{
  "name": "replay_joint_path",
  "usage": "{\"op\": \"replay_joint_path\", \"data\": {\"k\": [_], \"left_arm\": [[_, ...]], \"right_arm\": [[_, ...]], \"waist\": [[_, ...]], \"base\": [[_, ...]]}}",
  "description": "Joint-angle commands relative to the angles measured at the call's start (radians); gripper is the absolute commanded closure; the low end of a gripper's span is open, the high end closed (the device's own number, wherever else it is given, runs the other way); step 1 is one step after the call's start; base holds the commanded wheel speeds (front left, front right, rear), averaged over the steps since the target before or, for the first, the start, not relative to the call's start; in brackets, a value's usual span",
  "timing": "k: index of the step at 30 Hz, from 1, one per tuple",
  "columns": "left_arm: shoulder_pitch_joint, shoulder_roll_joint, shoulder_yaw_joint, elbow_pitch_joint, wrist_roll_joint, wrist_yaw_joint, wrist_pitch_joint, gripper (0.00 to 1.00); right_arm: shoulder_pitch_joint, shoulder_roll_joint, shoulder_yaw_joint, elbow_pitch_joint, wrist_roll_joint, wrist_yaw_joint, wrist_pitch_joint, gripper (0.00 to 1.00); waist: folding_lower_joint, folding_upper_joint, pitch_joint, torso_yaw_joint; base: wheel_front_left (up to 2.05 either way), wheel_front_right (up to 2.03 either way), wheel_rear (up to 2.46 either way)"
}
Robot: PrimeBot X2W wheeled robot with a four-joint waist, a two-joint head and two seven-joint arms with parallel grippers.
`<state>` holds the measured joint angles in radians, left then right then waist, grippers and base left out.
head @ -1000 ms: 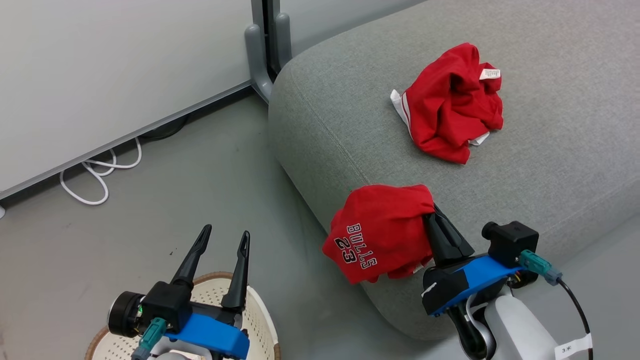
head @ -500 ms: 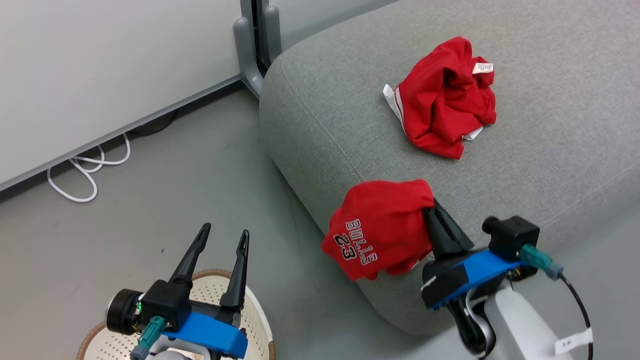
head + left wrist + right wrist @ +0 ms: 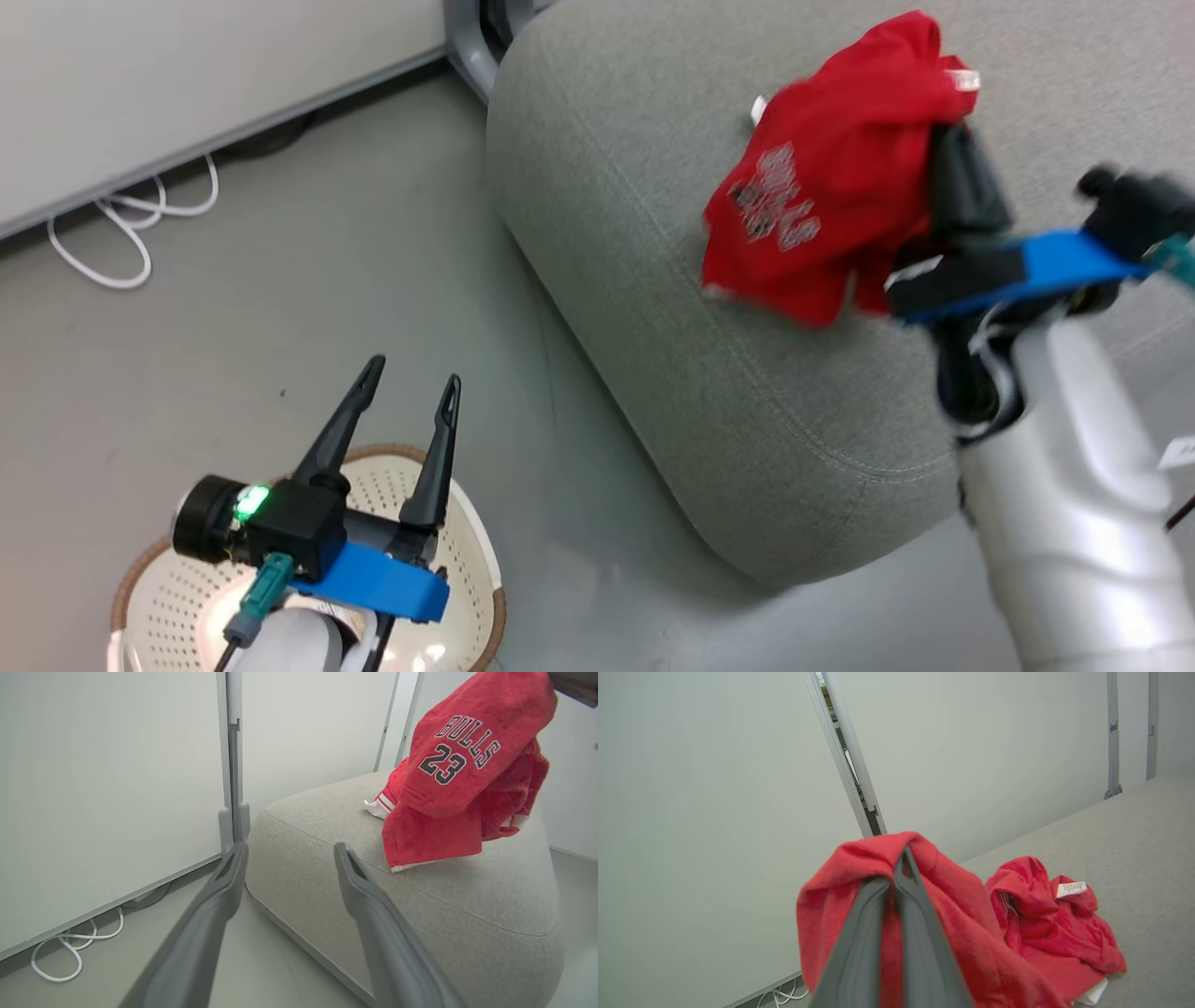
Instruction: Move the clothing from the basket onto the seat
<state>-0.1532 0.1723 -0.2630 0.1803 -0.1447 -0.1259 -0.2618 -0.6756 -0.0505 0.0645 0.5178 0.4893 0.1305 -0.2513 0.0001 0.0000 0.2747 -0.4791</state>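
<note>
My right gripper (image 3: 945,140) is shut on the red "BULLS 23" garment (image 3: 812,205), which hangs in the air above the grey seat (image 3: 653,280). The right wrist view shows the closed fingers (image 3: 878,933) pinching a fold of this garment (image 3: 962,914). The other red garment (image 3: 1055,924), with a white tag, lies crumpled on the seat (image 3: 1148,835) just beyond. Its white striped trim (image 3: 380,805) peeks out behind the hanging one (image 3: 462,765). My left gripper (image 3: 413,373) is open with nothing between its fingers, above the cream basket (image 3: 467,551) on the floor.
A white cable (image 3: 121,233) lies looped on the grey floor along the pale wall panel. A grey post foot (image 3: 467,37) stands by the seat's far corner. The seat's rounded front edge (image 3: 467,933) lies between my two arms.
My right gripper has lifted the "BULLS 23" garment off the seat's edge, up and farther over the cushion. The head camera has shifted too. The left gripper stays open over the basket.
</note>
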Motion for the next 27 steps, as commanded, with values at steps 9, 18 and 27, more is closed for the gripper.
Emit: {"op": "replay_joint_path", "data": {"k": [9, 18, 27], "left_arm": [[-0.09, 0.064, -0.017, -0.085, 0.031, -0.007, -0.005, 0.0], [-0.168, 0.108, -0.042, -0.15, 0.042, -0.007, 0.019, 0.0], [-0.216, 0.131, -0.048, -0.224, 0.052, -0.002, 0.036, 0.0]], "right_arm": [[-0.314, -0.03, -0.274, -0.037, -0.155, 0.001, 0.097, 1.0], [-0.489, -0.099, -0.515, -0.06, -0.25, 0.001, 0.17, 1.0], [-0.494, -0.151, -0.731, 0.083, -0.46, 0.001, 0.215, 1.0]], "waist": [[-0.0001, 0.0, 0.205, 0.047], [-0.0001, 0.0, 0.339, 0.091], [-0.0001, 0.0, 0.442, 0.146]], "base": [[0.0, 0.0, 0.0], [0.0, 0.0, 0.0], [0.0, 0.0, 0.0]]}}
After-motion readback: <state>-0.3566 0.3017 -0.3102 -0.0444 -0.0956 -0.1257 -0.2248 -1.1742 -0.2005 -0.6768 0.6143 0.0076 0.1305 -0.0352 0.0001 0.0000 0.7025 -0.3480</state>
